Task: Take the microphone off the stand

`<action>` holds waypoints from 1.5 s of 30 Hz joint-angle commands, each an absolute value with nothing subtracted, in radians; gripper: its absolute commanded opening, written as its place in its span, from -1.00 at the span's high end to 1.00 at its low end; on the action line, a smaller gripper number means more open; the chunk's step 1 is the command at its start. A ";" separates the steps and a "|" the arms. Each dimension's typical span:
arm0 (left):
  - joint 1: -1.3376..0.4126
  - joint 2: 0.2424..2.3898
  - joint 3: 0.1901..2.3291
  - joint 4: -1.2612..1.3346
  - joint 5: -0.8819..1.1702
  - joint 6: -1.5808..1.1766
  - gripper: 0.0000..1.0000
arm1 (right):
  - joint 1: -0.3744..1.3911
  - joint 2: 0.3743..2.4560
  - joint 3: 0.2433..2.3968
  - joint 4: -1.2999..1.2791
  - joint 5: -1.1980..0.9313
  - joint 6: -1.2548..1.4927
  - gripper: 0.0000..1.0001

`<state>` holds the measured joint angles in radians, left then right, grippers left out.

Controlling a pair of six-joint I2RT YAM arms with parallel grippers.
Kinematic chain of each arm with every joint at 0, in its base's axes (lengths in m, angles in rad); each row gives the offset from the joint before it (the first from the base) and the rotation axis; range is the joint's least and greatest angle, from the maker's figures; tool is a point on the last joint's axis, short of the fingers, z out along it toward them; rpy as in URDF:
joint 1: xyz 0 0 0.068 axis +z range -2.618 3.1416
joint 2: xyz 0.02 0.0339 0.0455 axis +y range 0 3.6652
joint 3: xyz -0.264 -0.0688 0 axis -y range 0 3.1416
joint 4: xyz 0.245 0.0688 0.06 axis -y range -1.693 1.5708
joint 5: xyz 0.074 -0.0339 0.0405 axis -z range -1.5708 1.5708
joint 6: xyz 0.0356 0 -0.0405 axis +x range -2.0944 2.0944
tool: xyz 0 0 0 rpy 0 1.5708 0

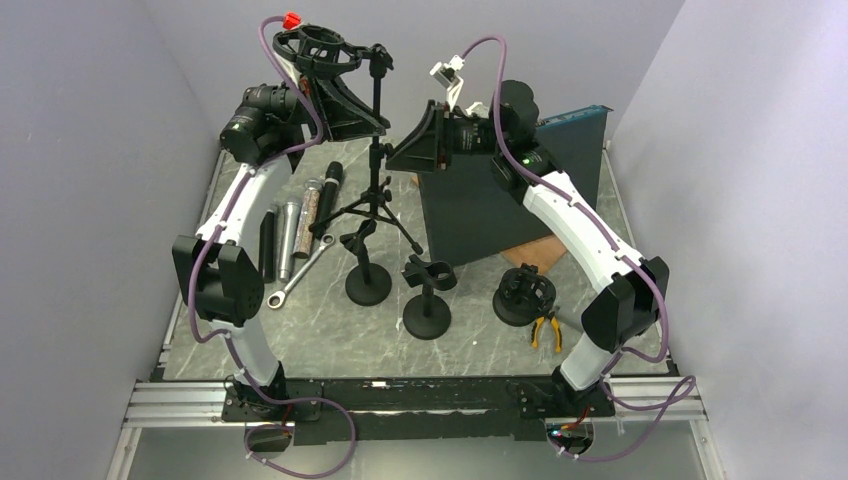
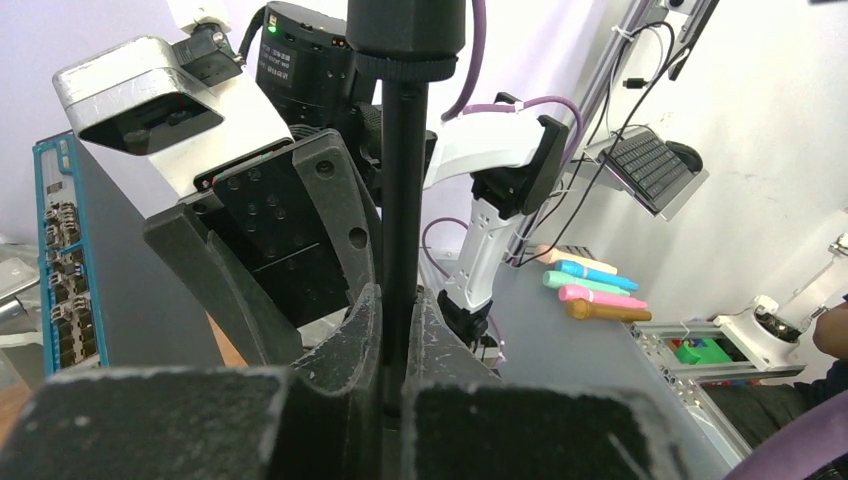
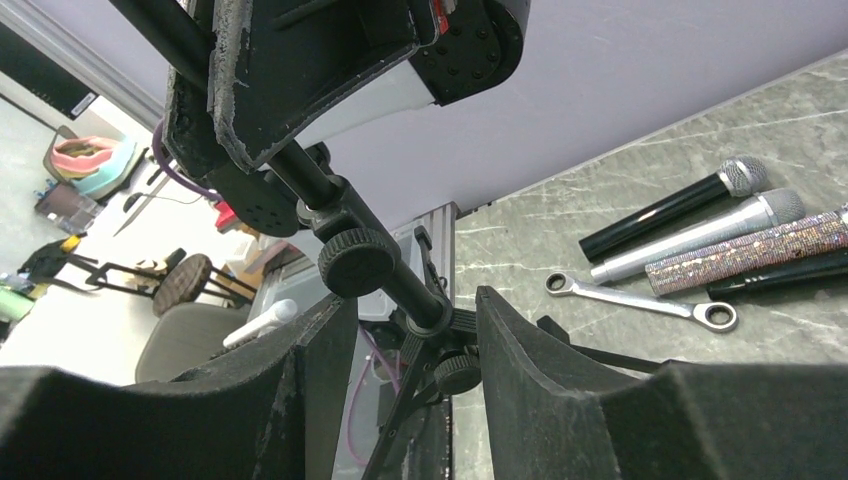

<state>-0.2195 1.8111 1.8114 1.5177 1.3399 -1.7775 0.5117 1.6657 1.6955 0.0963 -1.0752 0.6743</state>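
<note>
Centre of grey marbled worktop (image 1: pixel 470 330): black tripod microphone stand (image 1: pixel 378 190), black ring-shaped shock mount (image 1: pixel 318 45) at its top. Nothing obvious inside that ring from above; microphone there or not, cannot tell. Left of the tripod legs, flat and side by side: slim black microphone (image 1: pixel 330 183), glitter-covered microphone (image 1: pixel 309 213), silver microphone (image 1: pixel 289 240), steel ratchet spanner (image 1: pixel 300 275) just beside.

Left jaws: closed tight on the stand's upright pole (image 2: pixel 403 200), pinning it. Right jaws: partly apart, straddling the same pole just under a knurled black knob (image 3: pixel 358 262), no contact visible.

Handling, by judgement: rigid metal barrel, some heft for its size, smooth and liable to slip between hard jaws; mesh head easily dented. Best taken mid-barrel, well below the mesh, squarely across. Stand light and top-heavy, likely to tip or swing under a pull, so worth bracing at the pole. Shock-mount elastic springy; snap-back to be expected on release. If seated in the ring, straight lift along the barrel's axis, no twisting against the bands.
</note>
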 commanded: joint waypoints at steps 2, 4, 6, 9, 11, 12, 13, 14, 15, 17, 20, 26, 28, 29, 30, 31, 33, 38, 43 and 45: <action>-0.233 1.793 1.851 1.582 1.296 -1.807 1.00 | 0.506 1.622 1.727 0.173 -1.095 0.702 0.01; -0.238 1.795 1.855 1.579 1.298 -1.805 1.00 | 0.508 1.626 1.723 0.197 -1.101 0.725 0.01; -0.248 1.799 1.860 1.578 1.304 -1.805 1.00 | 0.509 1.626 1.723 0.211 -1.107 0.739 0.01; -0.259 1.801 1.862 1.569 1.318 -1.798 1.00 | 0.510 1.619 1.723 0.224 -1.110 0.748 0.01; -0.261 1.801 1.861 1.564 1.320 -1.794 1.00 | 0.509 1.612 1.729 0.213 -1.109 0.739 0.01; -0.261 1.802 1.862 1.558 1.321 -1.792 1.00 | 0.509 1.609 1.730 0.209 -1.108 0.736 0.01; -0.262 1.802 1.863 1.553 1.322 -1.787 1.00 | 0.509 1.607 1.730 0.214 -1.111 0.738 0.01; -0.261 1.802 1.865 1.547 1.322 -1.782 1.00 | 0.509 1.606 1.727 0.225 -1.114 0.749 0.02; -0.263 1.804 1.867 1.540 1.324 -1.780 1.00 | 0.509 1.606 1.724 0.239 -1.121 0.757 0.02; -0.264 1.806 1.874 1.536 1.328 -1.778 1.00 | 0.509 1.603 1.719 0.259 -1.127 0.772 0.03; -0.265 1.807 1.875 1.541 1.326 -1.781 1.00 | 0.509 1.599 1.717 0.251 -1.126 0.764 0.07; -0.267 1.802 1.882 1.535 1.325 -1.780 1.00 | 0.511 1.594 1.702 0.255 -1.133 0.758 0.44; -0.267 1.801 1.883 1.536 1.319 -1.784 1.00 | 0.511 1.586 1.689 0.257 -1.137 0.747 0.43; -0.266 1.803 1.885 1.538 1.314 -1.791 1.00 | 0.510 1.582 1.683 0.252 -1.137 0.737 0.36; -0.267 1.806 1.889 1.541 1.309 -1.799 1.00 | 0.510 1.579 1.678 0.242 -1.132 0.724 0.29; -0.267 1.811 1.894 1.547 1.306 -1.811 1.00 | 0.511 1.576 1.678 0.227 -1.129 0.710 0.27; -0.265 1.819 1.903 1.562 1.296 -1.838 1.00 | 0.511 1.574 1.682 0.211 -1.127 0.691 0.67; -0.265 1.809 1.888 1.544 1.261 -1.837 1.00 | 0.515 1.542 1.660 0.195 -1.104 0.572 1.00; -0.267 1.780 1.835 1.470 1.229 -1.810 1.00 | 0.557 1.448 1.573 0.159 -0.955 0.261 1.00; -0.267 1.767 1.810 1.445 1.220 -1.808 1.00 | 0.606 1.411 1.563 0.105 -0.850 0.091 1.00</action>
